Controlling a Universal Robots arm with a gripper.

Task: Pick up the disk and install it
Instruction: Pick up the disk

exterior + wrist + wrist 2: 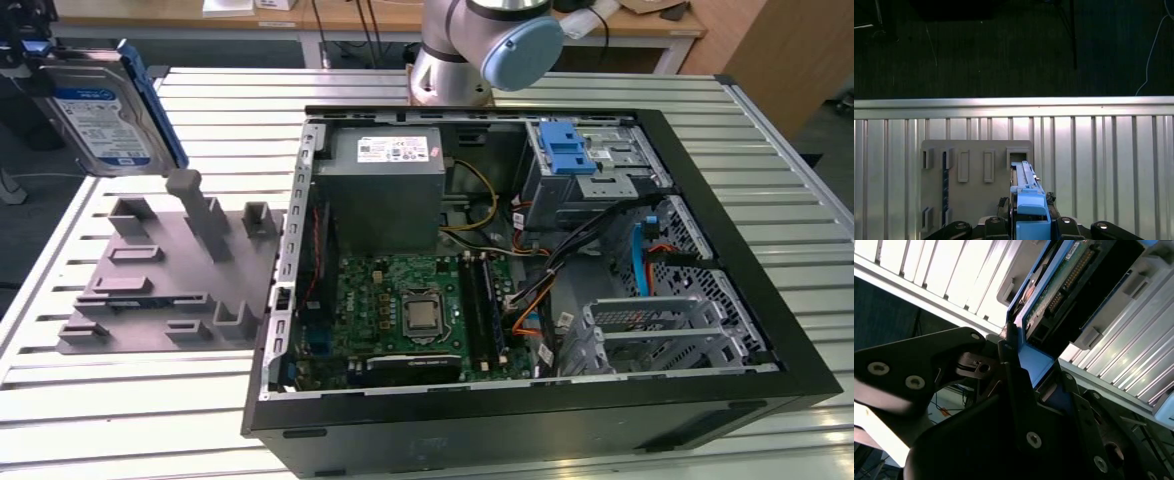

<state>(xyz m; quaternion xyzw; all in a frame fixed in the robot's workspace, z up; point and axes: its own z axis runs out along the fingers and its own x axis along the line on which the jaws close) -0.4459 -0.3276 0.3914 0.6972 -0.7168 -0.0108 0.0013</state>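
Note:
The disk (pixel 107 110), a silver hard drive with a white-and-blue label in a blue carrier bracket, hangs tilted in the air at the exterior view's upper left, above the grey holder plate (pixel 160 270). My gripper (pixel 30 55) is shut on its upper end. In the second wrist view the dark fingers (pixel 1011 365) clamp the blue bracket of the disk (pixel 1054 295), whose green circuit board faces the camera. The first wrist view looks along the disk's (pixel 1026 192) blue edge, held in the gripper (pixel 1029 225), down onto the holder plate (pixel 969 185).
An open black computer case (pixel 747 250) lies on the slatted metal table (pixel 134 420). Inside are a grey power supply (pixel 387 185), a green motherboard (pixel 400 310), a blue-latched drive cage (pixel 581 160) and a silver drive cage (pixel 667 335). The arm's base (pixel 461 60) stands behind the case.

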